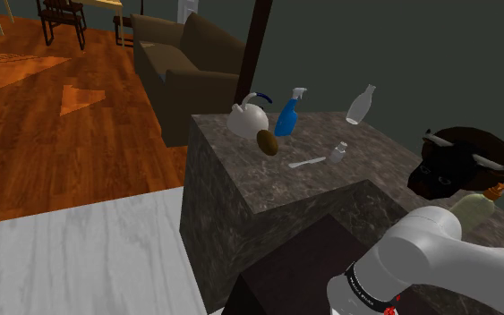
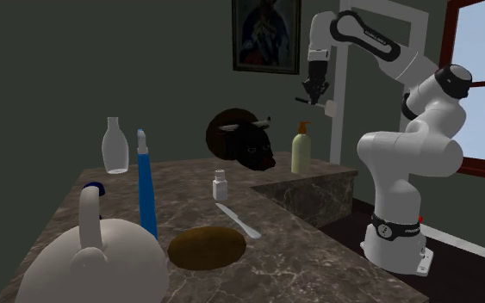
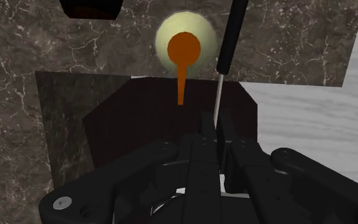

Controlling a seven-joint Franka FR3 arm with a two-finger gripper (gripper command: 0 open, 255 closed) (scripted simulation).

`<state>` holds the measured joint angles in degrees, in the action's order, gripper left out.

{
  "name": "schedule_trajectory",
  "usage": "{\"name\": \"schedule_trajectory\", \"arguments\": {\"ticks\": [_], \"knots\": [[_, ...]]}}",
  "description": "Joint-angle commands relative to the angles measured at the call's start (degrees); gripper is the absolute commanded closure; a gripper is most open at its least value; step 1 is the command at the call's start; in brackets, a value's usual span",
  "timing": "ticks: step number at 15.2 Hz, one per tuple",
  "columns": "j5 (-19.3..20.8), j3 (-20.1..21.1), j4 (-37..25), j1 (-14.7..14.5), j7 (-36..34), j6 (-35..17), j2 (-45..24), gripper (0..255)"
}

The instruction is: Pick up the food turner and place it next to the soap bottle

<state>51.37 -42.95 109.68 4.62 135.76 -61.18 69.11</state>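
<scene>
Two black fingers (image 3: 206, 133) are pinched almost shut on the thin silver shaft of the food turner (image 3: 230, 38). Its black handle sticks out past the fingertips. The gripper (image 2: 313, 95) is high in the air with the hand pointing down, well above the worktop (image 2: 318, 258). The turner is off the surface and touches nothing but the fingers.

Wrist view: the soap bottle (image 3: 199, 35) is below the gripper, seen from the top, with a pale round body and an orange pump. The turner handle crosses just beside it in this view.

Second exterior view: the soap bottle (image 2: 301, 151) stands upright at the worktop's far end, near a dark bull's head (image 2: 245, 142). The gripper is roughly over the bottle and well apart from it.

Mid worktop: a small white bottle (image 2: 220, 186) stands upright, and a pale utensil (image 2: 237, 220) lies flat just beside it. A brown oval lump (image 2: 206, 247) sits close to the white kettle (image 2: 94, 258). A blue spray bottle (image 2: 146, 189) stands upright next to the kettle. A clear bottle (image 2: 115, 146) stands upright near the wall, apart from the rest.

The white arm (image 2: 413, 146) rises from the dark box stand (image 1: 286, 268). Shoulder view: a brown sofa (image 1: 187, 63) and a wood floor (image 1: 44, 134) lie beyond the worktop. Second exterior view: there is a framed picture (image 2: 266, 34) on the wall and a window (image 2: 481, 77) at the right.
</scene>
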Motion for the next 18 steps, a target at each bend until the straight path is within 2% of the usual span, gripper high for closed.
{"name": "schedule_trajectory", "arguments": {"ticks": [1,6,11,18], "knots": [[2.3,-1.8,-3.0,-0.6,3.3,0.3,-0.3,255],[7.6,-6.4,-11.4,-2.6,11.6,0.8,-1.5,255],[12.6,-11.4,-21.8,-6.2,20.2,0.8,-3.4,255],[13.8,-12.4,-15.0,-3.7,18.4,-2.0,0.6,255]]}}
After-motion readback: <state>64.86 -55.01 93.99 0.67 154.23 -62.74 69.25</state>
